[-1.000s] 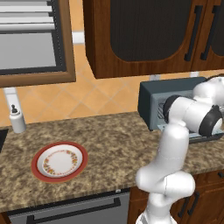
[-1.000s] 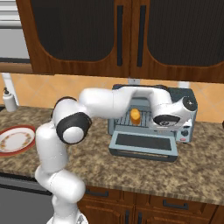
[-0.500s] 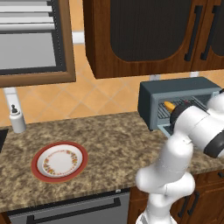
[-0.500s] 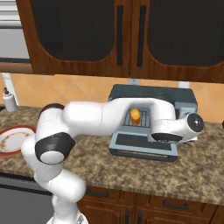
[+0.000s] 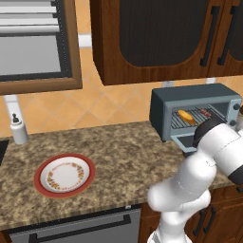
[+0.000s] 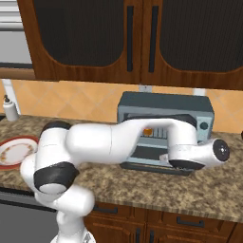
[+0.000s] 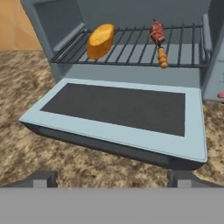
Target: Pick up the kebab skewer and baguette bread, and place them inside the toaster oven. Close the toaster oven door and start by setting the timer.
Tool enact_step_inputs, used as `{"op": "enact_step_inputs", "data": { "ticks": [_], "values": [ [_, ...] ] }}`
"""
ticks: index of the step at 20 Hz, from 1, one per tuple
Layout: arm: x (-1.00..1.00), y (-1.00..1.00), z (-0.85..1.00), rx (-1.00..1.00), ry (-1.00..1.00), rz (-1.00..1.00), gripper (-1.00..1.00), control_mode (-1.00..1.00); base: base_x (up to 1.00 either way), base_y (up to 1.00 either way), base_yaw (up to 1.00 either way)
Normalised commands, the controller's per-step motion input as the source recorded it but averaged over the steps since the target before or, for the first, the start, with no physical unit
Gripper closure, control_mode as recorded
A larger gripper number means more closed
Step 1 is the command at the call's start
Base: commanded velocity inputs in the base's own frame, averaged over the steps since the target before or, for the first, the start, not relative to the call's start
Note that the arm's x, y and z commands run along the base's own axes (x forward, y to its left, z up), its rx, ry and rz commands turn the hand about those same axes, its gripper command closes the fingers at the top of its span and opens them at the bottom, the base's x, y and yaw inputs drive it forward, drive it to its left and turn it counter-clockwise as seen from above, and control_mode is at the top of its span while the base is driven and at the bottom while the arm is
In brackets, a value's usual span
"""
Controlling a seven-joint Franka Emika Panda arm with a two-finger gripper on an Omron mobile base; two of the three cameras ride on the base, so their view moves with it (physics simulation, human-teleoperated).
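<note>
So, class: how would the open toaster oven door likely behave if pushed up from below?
The toaster oven door lies flat and wide, so it probably swings stiffly on its rear edge. Its smooth glass panel looks slippery. It won't roll.

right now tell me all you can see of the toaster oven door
The toaster oven door is a wide dark glass panel in a pale grey-blue frame. It hangs fully open, folded down almost flat in front of the toaster oven, hinged along the oven's lower edge, its free edge toward the camera just above the granite counter. Nothing rests on it or touches it.
</note>
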Motion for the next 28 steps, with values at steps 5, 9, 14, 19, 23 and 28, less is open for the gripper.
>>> {"op": "enact_step_inputs", "data": {
  "ticks": [5, 9, 14, 19, 23, 28],
  "values": [
    [-0.20, -0.02, -0.32, 0.12, 0.01, 0.17, -1.00, -1.00, 0.00, 0.00, 0.00],
    [-0.18, -0.12, -0.39, 0.08, -0.01, 0.07, -1.00, -1.00, 0.00, 0.00, 0.00],
    [-0.09, -0.01, -0.47, 0.01, -0.12, 0.00, -1.00, -1.00, 0.00, 0.00, 0.00],
    [0.16, -0.13, -0.18, 0.05, -0.15, 0.00, -1.00, -1.00, 0.00, 0.00, 0.00],
    [0.23, -0.06, -0.33, 0.01, -0.17, 0.00, -1.00, -1.00, 0.00, 0.00, 0.00],
    [0.14, 0.02, -0.32, 0.00, -0.16, 0.00, -1.00, -1.00, 0.00, 0.00, 0.00]
  ]
}}
